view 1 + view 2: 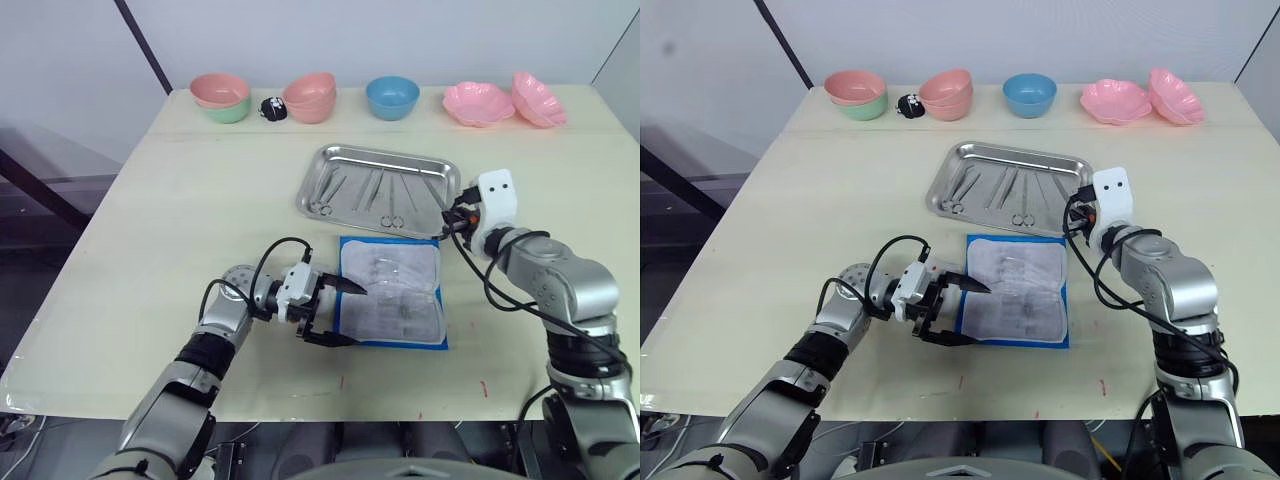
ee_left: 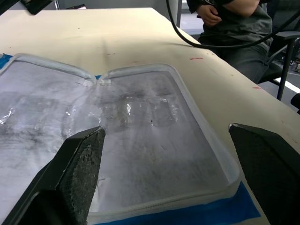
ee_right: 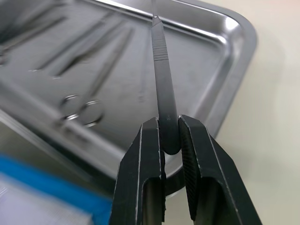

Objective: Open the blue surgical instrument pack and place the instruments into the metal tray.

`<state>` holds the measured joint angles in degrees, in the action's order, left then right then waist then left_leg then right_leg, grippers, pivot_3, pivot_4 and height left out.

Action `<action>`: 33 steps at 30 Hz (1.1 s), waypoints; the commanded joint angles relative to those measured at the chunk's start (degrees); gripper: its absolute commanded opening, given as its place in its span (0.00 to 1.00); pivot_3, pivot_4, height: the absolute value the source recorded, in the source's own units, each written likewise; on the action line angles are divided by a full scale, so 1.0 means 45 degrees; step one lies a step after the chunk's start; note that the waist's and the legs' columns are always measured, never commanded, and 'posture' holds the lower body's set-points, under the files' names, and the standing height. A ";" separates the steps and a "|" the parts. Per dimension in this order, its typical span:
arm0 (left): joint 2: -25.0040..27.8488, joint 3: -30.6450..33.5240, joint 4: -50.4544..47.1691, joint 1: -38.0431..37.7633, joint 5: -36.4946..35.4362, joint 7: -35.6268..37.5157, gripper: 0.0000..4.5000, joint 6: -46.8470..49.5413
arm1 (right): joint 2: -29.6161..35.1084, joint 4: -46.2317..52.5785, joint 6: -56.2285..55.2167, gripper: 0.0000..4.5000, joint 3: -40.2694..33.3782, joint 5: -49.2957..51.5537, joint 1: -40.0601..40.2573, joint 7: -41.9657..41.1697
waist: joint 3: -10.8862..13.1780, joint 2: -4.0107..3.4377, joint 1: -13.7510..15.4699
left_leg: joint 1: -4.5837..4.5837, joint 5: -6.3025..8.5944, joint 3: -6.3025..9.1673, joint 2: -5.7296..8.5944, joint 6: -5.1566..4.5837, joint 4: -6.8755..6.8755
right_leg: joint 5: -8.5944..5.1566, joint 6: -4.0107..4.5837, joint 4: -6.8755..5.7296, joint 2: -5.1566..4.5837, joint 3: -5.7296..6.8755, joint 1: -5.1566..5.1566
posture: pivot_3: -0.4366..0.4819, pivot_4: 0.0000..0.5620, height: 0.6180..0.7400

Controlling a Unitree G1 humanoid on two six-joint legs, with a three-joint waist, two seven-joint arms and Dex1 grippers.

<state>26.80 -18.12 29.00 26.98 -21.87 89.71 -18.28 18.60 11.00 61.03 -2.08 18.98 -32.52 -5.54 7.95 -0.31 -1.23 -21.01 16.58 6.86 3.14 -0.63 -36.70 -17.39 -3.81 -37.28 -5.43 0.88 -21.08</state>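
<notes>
Broadly, worktop (image 1: 200,200) is pale wood-tone and fills most of the head views; bowls line its far edge, top of frame. Metal tray (image 1: 330,155) sits upper centre, several instruments (image 1: 385,195) already lying in it: ring-handled scissors, slim forceps. Blue surgical instrument pack (image 1: 392,292) lies just below the tray at centre, unfolded flat, pale lining up; its clear pockets look empty.

Left tool (image 1: 330,310) is lower centre at the pack's left edge, fingers spread wide, holding nothing. In the left wrist view the two black pads straddle the lining's near corner.

Right tool (image 3: 169,136) is at the tray's right rim, centre-right of frame, pressed together on a slim dark handle (image 3: 161,70), likely a scalpel handle. It is held by its butt end only, the tip reaching out over the tray floor.

Risks, as judged:
- Grip is at the very end, so the piece could pivot or slip out early and land on the rim or worktop.
- Release too near the rim could bounce it out.
- Left tool closing could snag and drag the pack.
</notes>
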 commanded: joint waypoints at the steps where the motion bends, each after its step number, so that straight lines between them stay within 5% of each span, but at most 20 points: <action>1: -0.0010 -0.0043 0.0035 -0.0445 0.0541 0.0111 1.00 0.0402 | -0.0475 -0.0326 0.0217 0.00 0.0053 -0.0519 -0.0589 0.0592 | 0.0000 0.0001 -0.0051 | -0.0005 0.0000 -0.0003 0.0015 0.0000 -0.0004 | 0.0000 0.0000 -0.0039 -0.0006 -0.0024 -0.0028 | 0.48 0.27 1.00; 20: -0.0292 0.0300 -0.0228 -0.0767 0.1233 -0.0047 1.00 0.0631 | -0.2184 -0.4363 -0.0793 0.00 -0.0324 -0.1748 -0.2478 0.1167 | -0.0001 -0.0007 -0.0254 | -0.0051 0.0000 -0.0011 0.0054 -0.0001 -0.0127 | 0.0008 -0.0002 -0.0187 -0.0013 -0.0086 -0.0116 | 0.48 0.27 1.00; 24: -0.0324 0.0337 -0.0216 -0.0761 0.1249 -0.0031 1.00 0.0655 | -0.2204 -0.4359 -0.1002 0.33 -0.0255 -0.1733 -0.2506 0.0927 | -0.0002 -0.0008 -0.0247 | -0.0050 0.0000 -0.0009 0.0054 -0.0001 -0.0127 | 0.0008 -0.0002 -0.0188 -0.0015 -0.0085 -0.0117 | 0.48 0.27 1.00; 30: -0.0306 0.0430 -0.0146 -0.0716 0.1191 0.0100 1.00 0.0623 | -0.1879 -0.3077 -0.1271 0.99 0.0163 -0.1862 -0.2217 0.0444 | -0.0003 -0.0008 -0.0232 | -0.0053 0.0000 -0.0005 0.0060 -0.0002 -0.0135 | 0.0008 -0.0002 -0.0191 -0.0021 -0.0083 -0.0116 | 0.48 0.27 1.00; 33: -0.0257 0.0511 -0.0344 -0.0701 0.1068 0.0148 1.00 0.0669 | -0.1683 -0.2011 -0.1776 0.99 0.0149 -0.1653 -0.1847 -0.0066 | -0.0002 -0.0009 -0.0248 | -0.0058 0.0000 -0.0003 0.0061 -0.0002 -0.0136 | 0.0008 -0.0002 -0.0191 -0.0023 -0.0082 -0.0118 | 0.48 0.27 1.00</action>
<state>25.59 -15.01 26.95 25.32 -18.09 89.18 -16.59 10.61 -2.54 55.48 -1.01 11.12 -40.71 -4.51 7.94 -0.35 -2.34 -21.27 16.58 6.84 3.42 -0.64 -37.31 -17.35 -3.82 -38.14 -5.53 0.50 -21.63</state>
